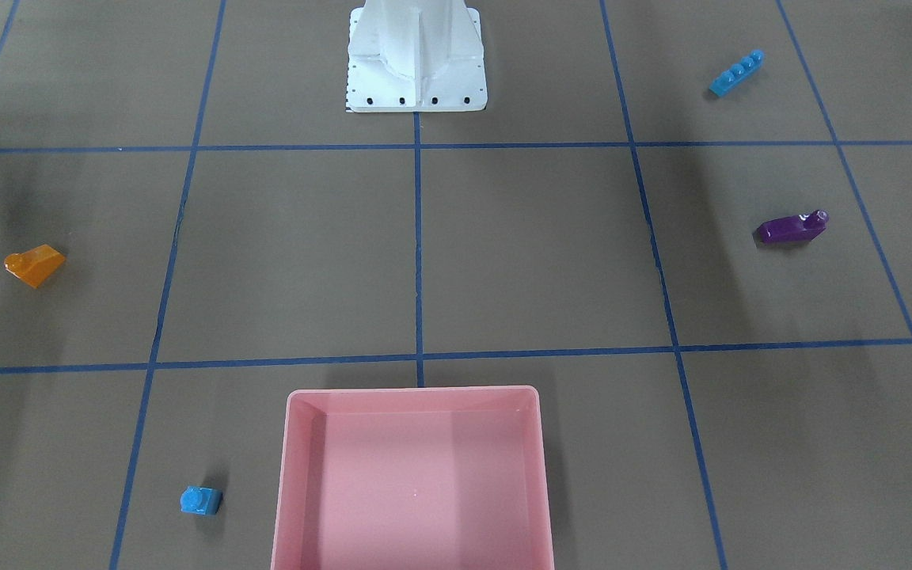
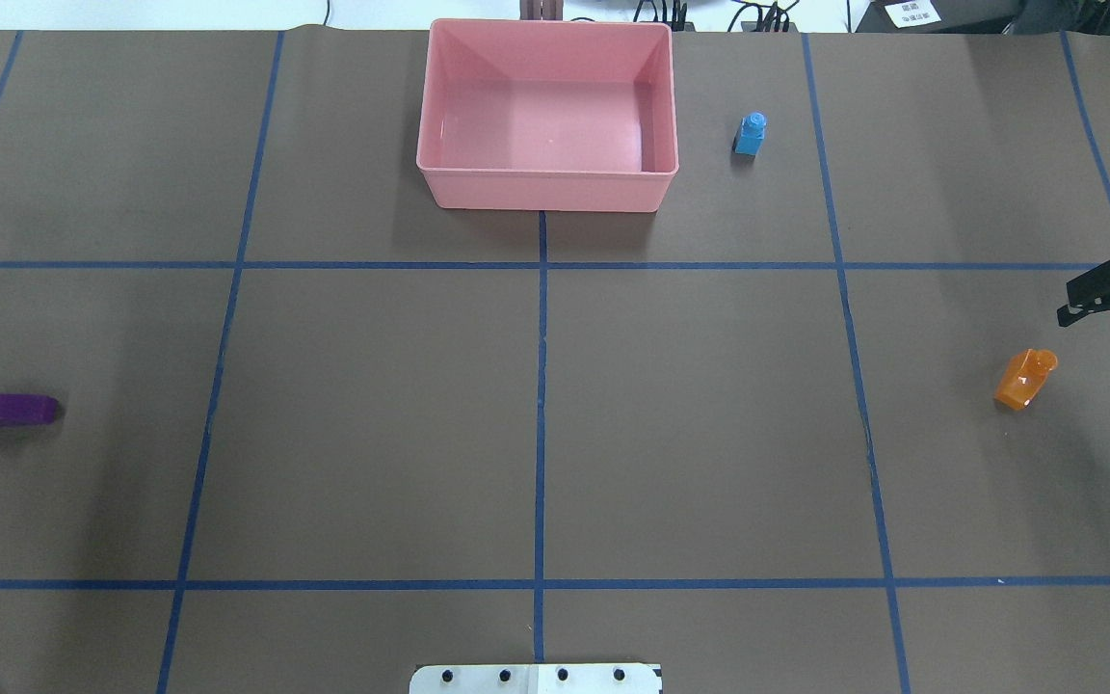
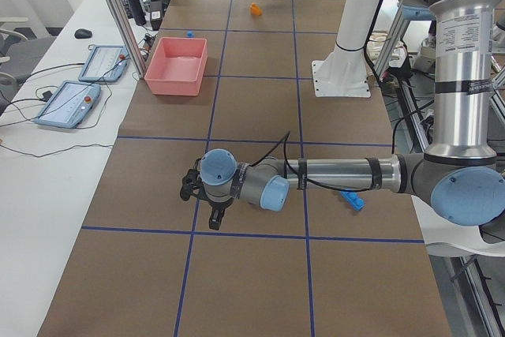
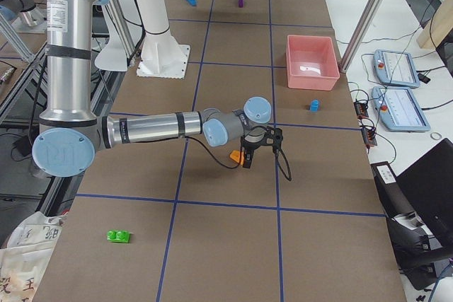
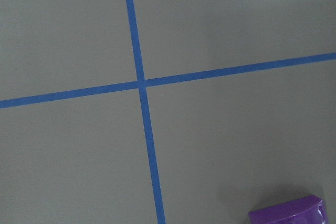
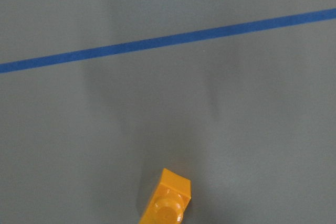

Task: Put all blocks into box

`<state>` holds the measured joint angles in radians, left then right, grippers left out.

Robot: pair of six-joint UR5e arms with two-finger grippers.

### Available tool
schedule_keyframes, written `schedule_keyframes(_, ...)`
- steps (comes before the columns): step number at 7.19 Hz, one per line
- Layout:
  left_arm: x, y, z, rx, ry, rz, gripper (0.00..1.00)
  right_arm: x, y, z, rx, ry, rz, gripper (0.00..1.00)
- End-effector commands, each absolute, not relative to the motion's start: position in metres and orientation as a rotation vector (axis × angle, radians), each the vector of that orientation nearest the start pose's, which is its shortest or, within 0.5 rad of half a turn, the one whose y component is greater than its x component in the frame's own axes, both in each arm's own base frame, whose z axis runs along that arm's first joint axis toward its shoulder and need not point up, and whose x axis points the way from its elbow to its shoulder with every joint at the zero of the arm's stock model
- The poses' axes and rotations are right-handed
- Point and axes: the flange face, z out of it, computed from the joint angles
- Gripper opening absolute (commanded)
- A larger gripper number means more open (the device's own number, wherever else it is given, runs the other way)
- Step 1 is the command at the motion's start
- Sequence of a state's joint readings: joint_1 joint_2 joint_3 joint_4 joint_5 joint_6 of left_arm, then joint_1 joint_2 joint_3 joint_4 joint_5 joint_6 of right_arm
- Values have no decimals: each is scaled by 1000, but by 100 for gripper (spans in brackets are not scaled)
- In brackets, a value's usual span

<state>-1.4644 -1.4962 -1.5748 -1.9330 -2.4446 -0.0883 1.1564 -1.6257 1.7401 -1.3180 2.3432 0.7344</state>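
**A:** Where is the box sitting?

**B:** The pink box (image 2: 545,188) is sitting at the middle of the worktop's (image 2: 372,434) far edge, opposite the white base plate (image 1: 416,79). All five bricks are lying outside it.

**A:** Which one is lying closest?

**B:** The tiny blue brick (image 2: 751,134) is standing just beside the box on the robot's right, apart from its wall.

**A:** And the claws?

**B:** The right claw (image 2: 1109,313) is hovering near the orange brick (image 2: 1025,379) without touching it. Its fingers appear to be standing wide apart. The left claw (image 3: 200,207) is hanging by the purple brick (image 2: 1,409). It is showing only as a sliver at the front-facing view's edge, but it is wide open.

**A:** The other two?

**B:** The long blue brick (image 1: 737,73) is lying on the left side, nearer the robot than the purple one. The green brick (image 4: 118,235) is lying well beyond the orange one, toward the worktop's right end.
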Motion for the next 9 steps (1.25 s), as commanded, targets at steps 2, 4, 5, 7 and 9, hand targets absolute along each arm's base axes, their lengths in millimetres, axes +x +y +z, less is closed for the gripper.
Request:
schedule_keyframes(2, -6, -477, 648, 198, 891, 151, 100, -219, -463, 562, -188, -757, 203, 99)
schedule_keyframes(4, -6, -479, 645, 203, 890, 153, 100, -217, -457, 568, -190, -742, 207, 91)
schedule_keyframes(5, -6, -479, 645, 202, 892, 152, 100, -215, -457, 571, -193, -737, 210, 89)
schedule_keyframes(7, -6, -479, 645, 202, 892, 152, 100, -204, -459, 576, -193, -731, 236, 89)
schedule_keyframes(9, -5, -479, 645, 200, 892, 153, 100, -206, -459, 598, -223, -701, 250, 89)
